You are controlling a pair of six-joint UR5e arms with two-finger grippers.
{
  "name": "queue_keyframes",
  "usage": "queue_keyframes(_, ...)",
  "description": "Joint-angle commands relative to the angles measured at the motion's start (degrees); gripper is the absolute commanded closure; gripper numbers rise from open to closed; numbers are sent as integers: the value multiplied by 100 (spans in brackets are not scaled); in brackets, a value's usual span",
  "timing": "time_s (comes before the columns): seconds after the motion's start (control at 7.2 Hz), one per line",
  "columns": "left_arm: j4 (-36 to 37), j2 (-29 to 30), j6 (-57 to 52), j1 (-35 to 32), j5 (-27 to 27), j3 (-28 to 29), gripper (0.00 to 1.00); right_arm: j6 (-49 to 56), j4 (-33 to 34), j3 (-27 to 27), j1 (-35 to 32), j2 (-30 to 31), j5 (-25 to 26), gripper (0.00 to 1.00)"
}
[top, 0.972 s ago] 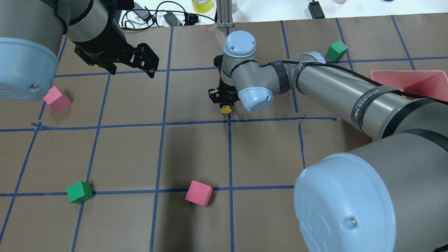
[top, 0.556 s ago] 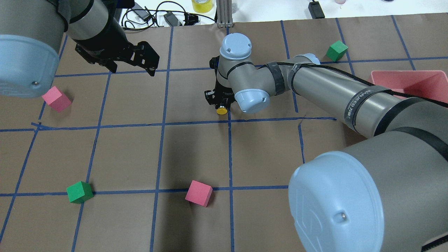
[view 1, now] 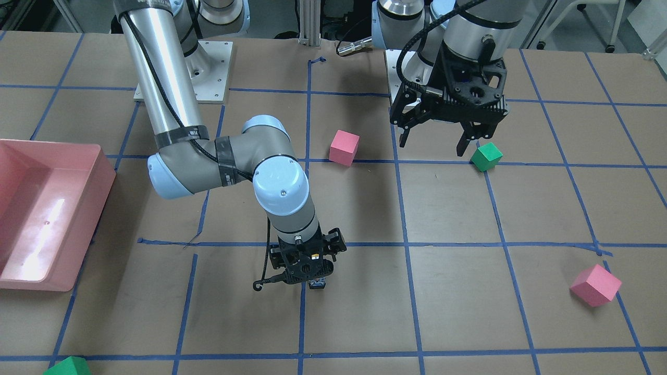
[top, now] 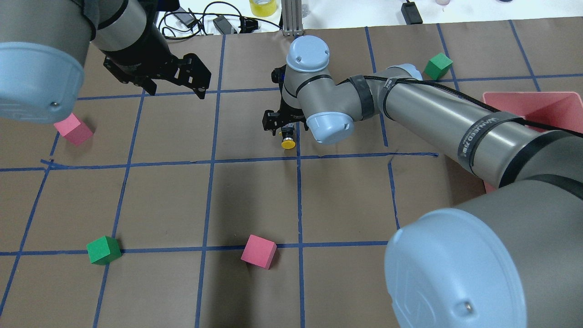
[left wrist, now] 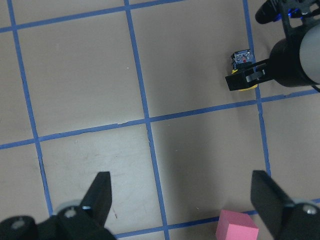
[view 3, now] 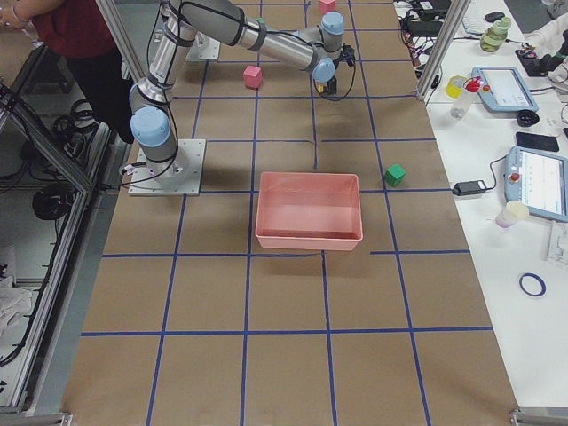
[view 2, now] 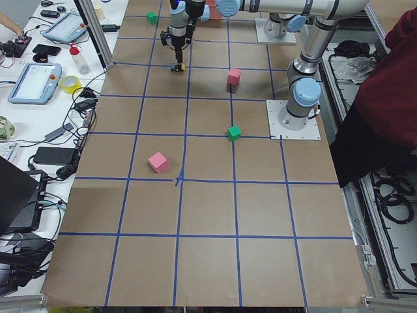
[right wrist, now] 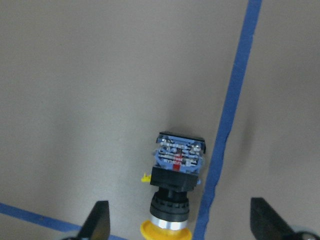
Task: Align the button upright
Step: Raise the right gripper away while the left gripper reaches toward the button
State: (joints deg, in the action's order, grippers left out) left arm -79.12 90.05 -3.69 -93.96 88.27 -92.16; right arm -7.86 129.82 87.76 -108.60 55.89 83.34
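Observation:
The button (right wrist: 175, 192) lies on its side on the brown paper next to a blue tape line, with its yellow cap toward the robot and its blue-and-silver base away. It also shows in the overhead view (top: 287, 143) and the front view (view 1: 317, 284). My right gripper (right wrist: 180, 212) hangs open just above it, one finger on each side, not touching; it shows in the overhead view (top: 278, 125) and the front view (view 1: 307, 268). My left gripper (top: 182, 79) is open and empty, raised over the far left of the table. Its wrist view shows the button (left wrist: 242, 60) far off.
A pink bin (top: 528, 102) stands at the right. Coloured cubes lie scattered: green (top: 438, 65) at far right, pink (top: 73, 128) at left, green (top: 103, 250) and pink (top: 258, 251) near the front. Cables and tape rolls lie beyond the far edge.
The button slid slightly left with the right gripper, then stayed put while the gripper drew back from it. The left arm shifted a little to the right.

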Motion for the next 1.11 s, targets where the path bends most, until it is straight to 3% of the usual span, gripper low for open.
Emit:
queue_keyframes(0.0, 821, -49, 428, -61, -3, -885, 0, 48, -568, 48, 250, 464, 235, 0)
queue_keyframes(0.28, 2621, -15, 927, -427, 58, -1950, 0, 257, -1464, 48, 837, 1139, 174, 0)
queue_keyframes(0.56, 4161, 335, 1571, -1121, 882, -2759, 0, 628, -2526, 57, 1366, 1921, 165, 0)
queue_keyframes(0.97, 6666, 1476, 1942, -1395, 911, -3202, 0, 585, -3540, 48, 1499, 3012, 305, 0)
